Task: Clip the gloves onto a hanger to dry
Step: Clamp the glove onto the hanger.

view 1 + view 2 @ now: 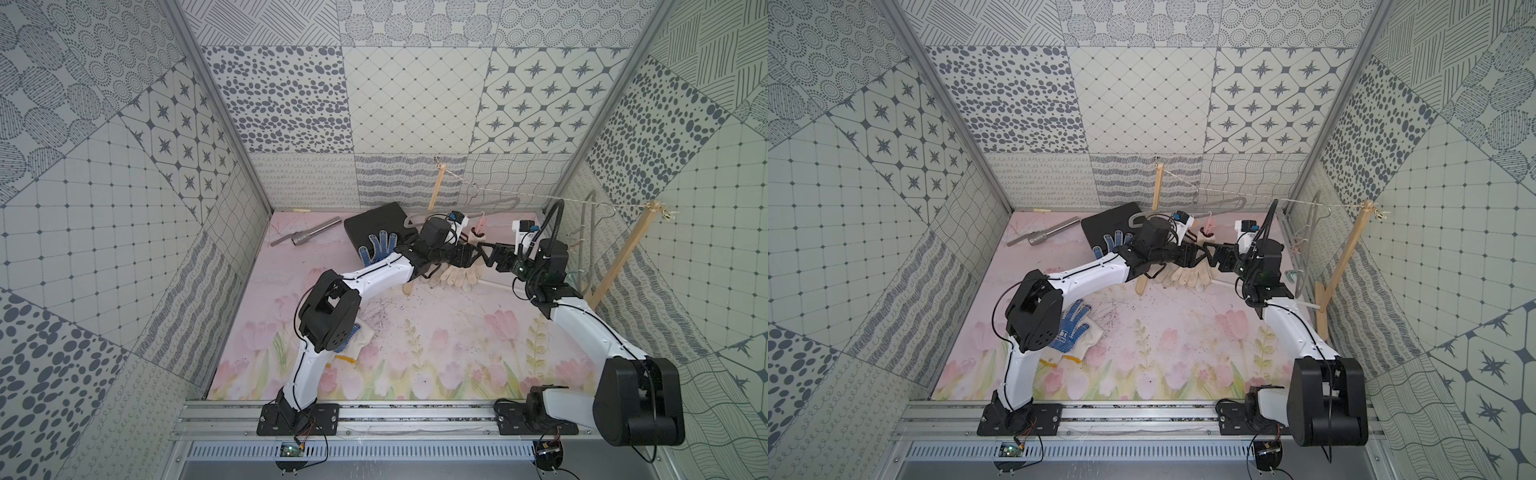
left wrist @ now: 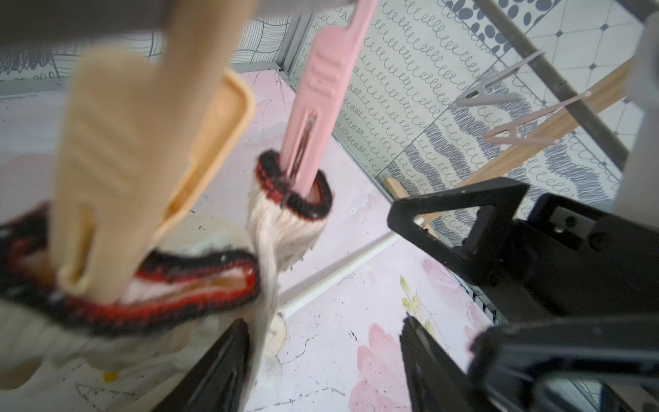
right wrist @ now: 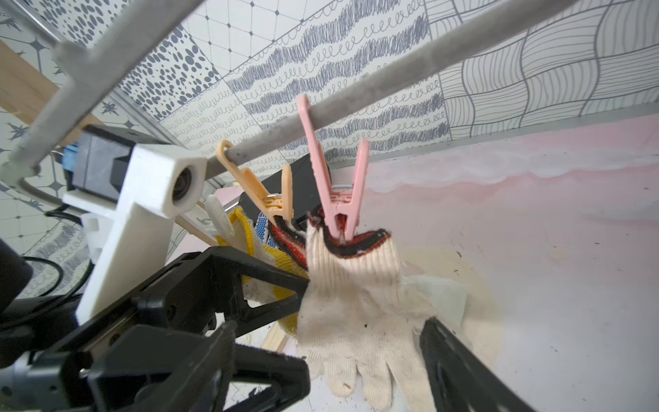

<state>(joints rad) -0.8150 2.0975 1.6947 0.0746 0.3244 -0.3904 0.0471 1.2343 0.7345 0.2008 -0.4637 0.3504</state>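
left hand (image 2: 324, 328): wide open, holding nothing; a fold of cream cloth hangs just beside one finger (image 2: 224, 364), not pinched.
right hand (image 3: 331, 335): spread as wide, holding nothing; the cream glove (image 3: 353, 306) dangles between its fingers, and none closes on it.
both hands: tip to tip under the hanger, toward the back of the desk (image 1: 415, 332).
cream glove: caught by its red-and-black cuff in the pink peg (image 3: 338, 178), fingers pointing down.
second glove (image 2: 142, 292): same kind of cuff, held in the orange peg (image 3: 274, 199), just beside the first.
hanger (image 3: 374, 85): grey rail overhead with both pegs hooked on it; it hangs from the string (image 1: 519, 194).
handling: the gloves look light, limp and knitted, neither slippery nor fragile. they sag and fold, so the ribbed cuff edge seems the best hold, kept taut for the peg. the pegs look stiff and sprung, so squeeze the two tails.
glove count: two surely pegged. a yellow-dotted glove (image 3: 281, 260) sits behind them, pegged or not i cannot tell. one blue-dotted glove (image 1: 376, 249) is by the black case (image 1: 374, 220). another blue glove (image 1: 1073, 324) lies on the desk at the left elbow with a cream one under it. about six in all.
peg count: pink, orange and a white peg (image 3: 219, 214) on this rail, plus two far pegs (image 2: 499, 92) on the other hanger (image 1: 584, 224).
hanger count: two.
post count: two wooden posts (image 1: 623, 257).
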